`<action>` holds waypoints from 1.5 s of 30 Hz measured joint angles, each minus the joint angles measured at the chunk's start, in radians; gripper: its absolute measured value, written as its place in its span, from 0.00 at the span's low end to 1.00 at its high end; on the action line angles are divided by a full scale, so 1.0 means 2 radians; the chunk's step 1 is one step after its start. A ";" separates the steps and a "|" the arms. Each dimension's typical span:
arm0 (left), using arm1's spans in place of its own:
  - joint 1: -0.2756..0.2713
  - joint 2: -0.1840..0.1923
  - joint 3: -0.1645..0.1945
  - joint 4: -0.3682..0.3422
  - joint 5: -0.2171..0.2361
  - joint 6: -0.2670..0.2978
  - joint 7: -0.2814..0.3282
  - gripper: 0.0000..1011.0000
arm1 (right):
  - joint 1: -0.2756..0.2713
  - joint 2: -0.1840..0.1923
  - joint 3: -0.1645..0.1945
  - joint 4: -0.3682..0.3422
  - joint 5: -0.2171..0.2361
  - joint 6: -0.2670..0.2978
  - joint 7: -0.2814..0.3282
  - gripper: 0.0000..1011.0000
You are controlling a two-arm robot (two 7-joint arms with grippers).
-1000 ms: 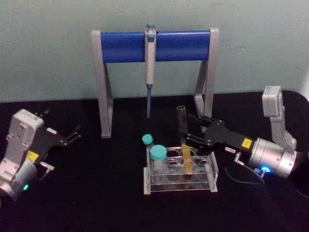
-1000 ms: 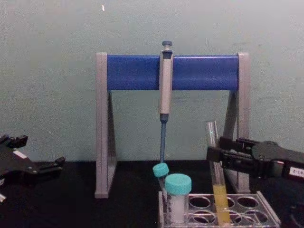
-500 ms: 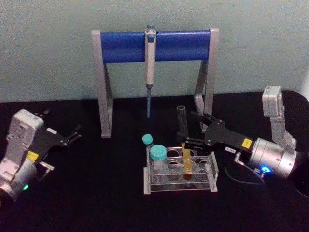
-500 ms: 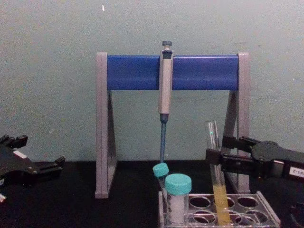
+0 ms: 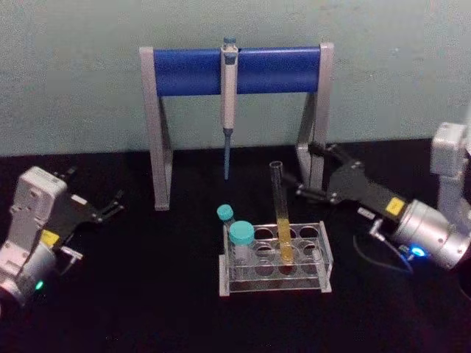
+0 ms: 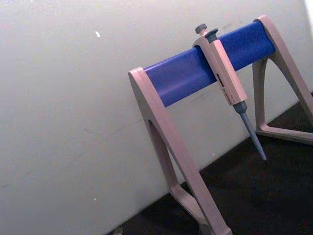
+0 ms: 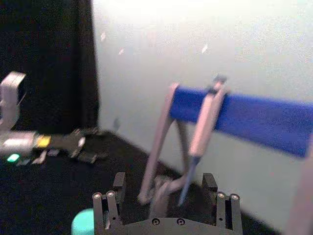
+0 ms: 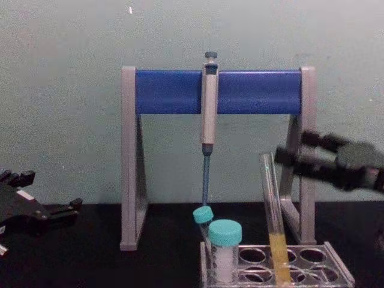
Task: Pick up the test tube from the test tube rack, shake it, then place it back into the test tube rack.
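The test tube (image 5: pixel 280 209) stands in the test tube rack (image 5: pixel 275 259) (yellow liquid low). The right hand (image 5: pixel 307 170), fingers apart, hovers nearby holding nothing; the placement step appears complete. The left hand (image 5: pixel 109 206) rests apart.

Head view: high, looking forward and down; takes in the whole black surface (image 5: pixel 147 294), both arms and the pipette stand (image 5: pixel 235 70) before the wall.
Chest view: low, level, facing the wall; near the test tube rack (image 8: pixel 312 264), seen side-on.
Left wrist view: close, tilted, facing the stand and its pipette (image 6: pixel 227 85).
Right wrist view: looks past its own tool (image 7: pixel 166 205) at the stand.
Shared: all four views show the stand and pipette.
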 joint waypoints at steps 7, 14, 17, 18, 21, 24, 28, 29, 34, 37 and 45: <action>0.000 0.000 0.000 0.000 0.000 0.000 0.000 0.99 | -0.047 0.001 0.042 -0.067 -0.031 -0.008 -0.103 0.99; 0.000 0.000 0.000 0.000 0.000 0.000 0.000 0.99 | -0.081 -0.012 0.066 -0.103 -0.108 0.042 -0.245 0.99; 0.000 0.000 0.000 0.000 0.000 0.000 0.000 0.99 | -0.083 -0.017 0.066 -0.102 -0.123 0.064 -0.267 0.99; 0.000 0.000 0.000 0.000 0.000 0.000 0.000 0.99 | -0.083 -0.019 0.066 -0.098 -0.129 0.081 -0.277 0.99; 0.000 0.000 0.000 0.000 0.000 0.000 0.000 0.99 | -0.081 -0.025 0.064 -0.089 -0.136 0.118 -0.289 0.99; 0.000 0.000 0.000 0.000 0.000 0.000 0.000 0.99 | -0.079 -0.030 0.063 -0.079 -0.139 0.148 -0.294 0.99; 0.000 0.000 0.000 0.000 0.000 0.000 0.000 0.99 | -0.077 -0.035 0.063 -0.070 -0.141 0.167 -0.293 0.99; 0.000 0.000 0.000 0.000 0.000 0.000 0.000 0.99 | -0.077 -0.036 0.064 -0.068 -0.141 0.169 -0.293 0.99; 0.000 0.000 0.000 0.000 0.000 0.000 0.000 0.99 | -0.076 -0.040 0.068 -0.064 -0.141 0.173 -0.288 0.99; 0.000 0.000 0.000 0.000 0.000 0.000 0.000 0.99 | -0.076 -0.040 0.067 -0.064 -0.141 0.173 -0.288 0.99; 0.000 0.000 0.000 0.000 0.000 0.000 0.000 0.99 | -0.076 -0.039 0.067 -0.065 -0.141 0.173 -0.288 0.99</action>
